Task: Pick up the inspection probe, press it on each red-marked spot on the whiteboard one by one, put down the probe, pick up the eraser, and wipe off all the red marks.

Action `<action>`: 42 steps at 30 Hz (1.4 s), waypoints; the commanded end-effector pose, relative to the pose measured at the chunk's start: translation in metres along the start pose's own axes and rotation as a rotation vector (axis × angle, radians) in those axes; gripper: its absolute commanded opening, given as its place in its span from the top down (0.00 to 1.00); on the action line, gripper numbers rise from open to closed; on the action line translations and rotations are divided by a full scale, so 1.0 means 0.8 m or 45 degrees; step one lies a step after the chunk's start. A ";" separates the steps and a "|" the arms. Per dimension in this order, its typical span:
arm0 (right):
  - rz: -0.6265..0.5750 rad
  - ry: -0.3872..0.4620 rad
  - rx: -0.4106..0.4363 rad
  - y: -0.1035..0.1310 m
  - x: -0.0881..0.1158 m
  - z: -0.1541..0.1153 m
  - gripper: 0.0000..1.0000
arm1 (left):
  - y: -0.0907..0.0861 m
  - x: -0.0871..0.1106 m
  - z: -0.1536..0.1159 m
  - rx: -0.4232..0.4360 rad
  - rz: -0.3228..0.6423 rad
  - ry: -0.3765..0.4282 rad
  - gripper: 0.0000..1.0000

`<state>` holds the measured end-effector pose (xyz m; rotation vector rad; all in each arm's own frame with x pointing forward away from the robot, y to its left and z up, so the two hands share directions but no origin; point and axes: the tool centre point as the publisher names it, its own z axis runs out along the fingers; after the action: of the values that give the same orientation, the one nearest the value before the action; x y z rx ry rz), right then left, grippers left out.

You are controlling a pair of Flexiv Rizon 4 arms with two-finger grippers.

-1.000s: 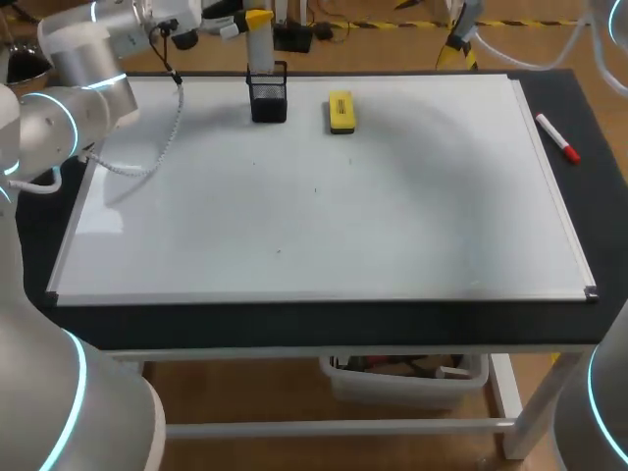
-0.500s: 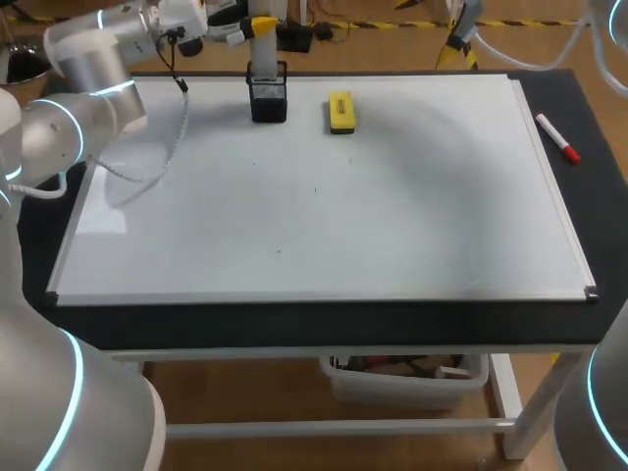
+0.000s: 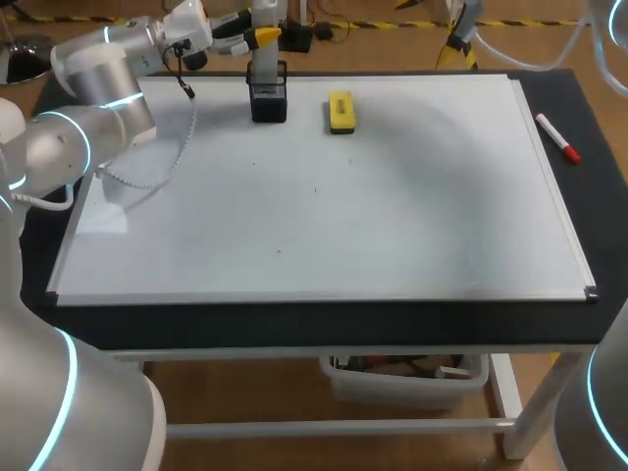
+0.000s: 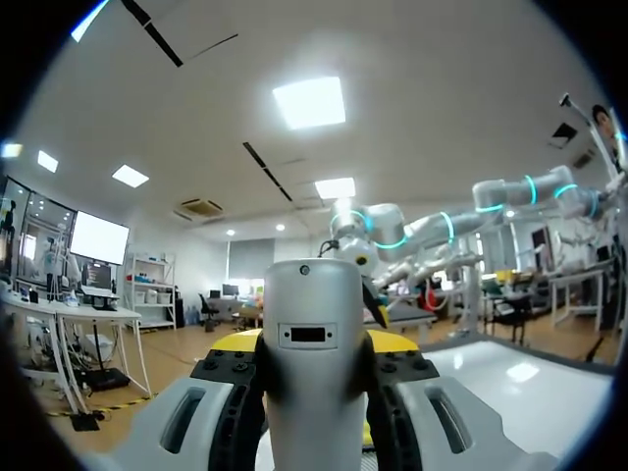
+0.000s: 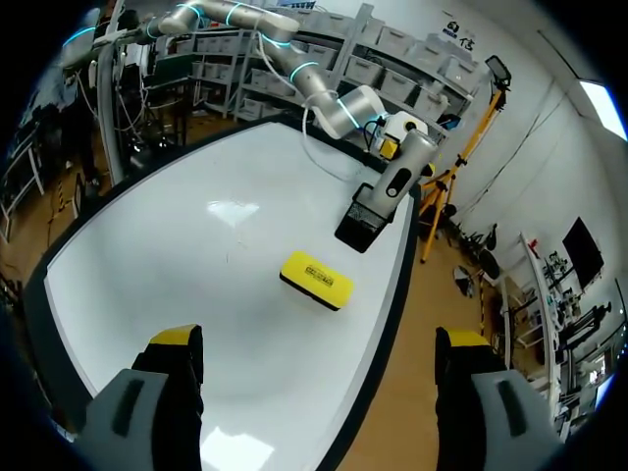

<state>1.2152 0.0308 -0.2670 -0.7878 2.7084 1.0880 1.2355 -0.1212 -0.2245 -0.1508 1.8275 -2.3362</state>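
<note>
Glossy whiteboard (image 3: 392, 216), black mesh holder (image 3: 268, 100), smooth grey probe (image 4: 314, 353)

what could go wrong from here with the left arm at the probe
1. The inspection probe is being lowered into the black holder with the left gripper closed on its upper part; a descent that is not straight could drag or tip the holder.
2. The eraser lies close beside the holder, so swinging the probe that way could knock it.
3. Only tiny faint specks show on the whiteboard, so wiping may miss them.
</note>
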 end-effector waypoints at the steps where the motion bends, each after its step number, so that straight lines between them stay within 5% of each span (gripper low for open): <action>1: 0.000 0.107 -0.009 -0.007 -0.008 -0.001 0.00 | 0.014 -0.012 -0.001 0.024 -0.014 0.678 1.00; 38: 0.000 0.107 -0.009 -0.007 -0.008 -0.001 0.00 | 0.072 -0.015 -0.011 0.053 -0.124 0.770 1.00; 40: 0.000 0.107 -0.009 -0.007 -0.008 -0.001 0.00 | 0.072 -0.015 -0.011 0.055 -0.125 0.780 0.83; 42: 0.000 0.107 -0.009 -0.007 -0.008 -0.001 0.00 | 0.072 -0.014 -0.013 0.053 -0.121 0.795 0.55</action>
<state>1.2151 0.0308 -0.2668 -0.7879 2.7086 1.0874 1.2412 -0.1234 -0.2744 -0.3391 1.8221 -2.3580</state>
